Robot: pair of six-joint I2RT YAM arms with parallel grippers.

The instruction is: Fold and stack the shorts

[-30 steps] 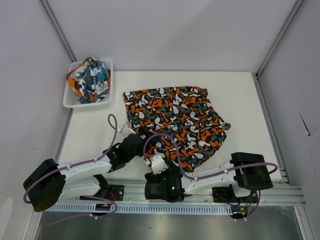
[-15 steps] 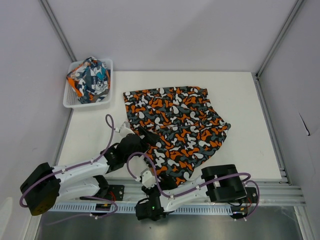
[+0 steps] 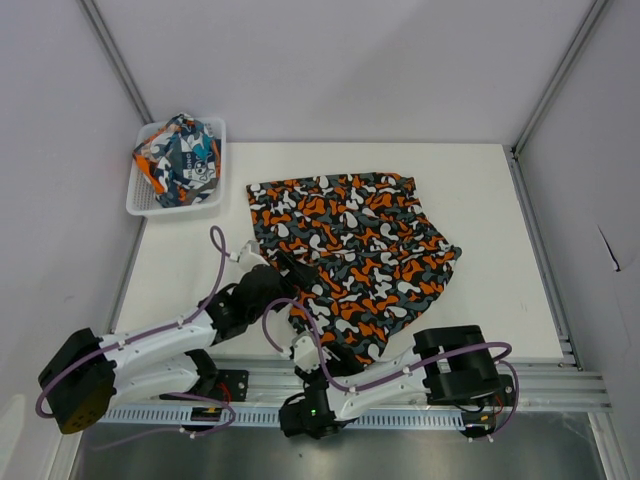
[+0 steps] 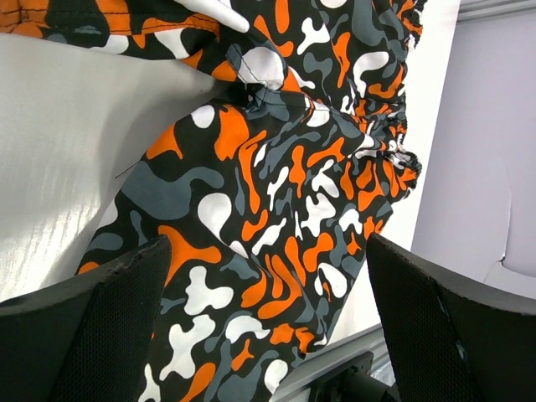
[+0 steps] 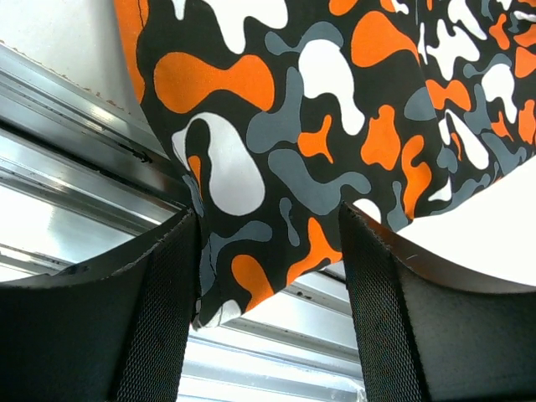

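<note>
Straddling the camouflage shorts from two sides: left jaws gape wide over the cloth's left leg, holding nothing; right jaws stand partly spread around the near hem where it droops past the counter edge, cloth between the fingers but not pinched; two shorts counted, one spread flat, the teal-blue shorts bundled in one basket at the far-left corner

Camouflage shorts soft matt cloth; basket white mesh plastic; rail brushed metal, probably aluminium.
</note>
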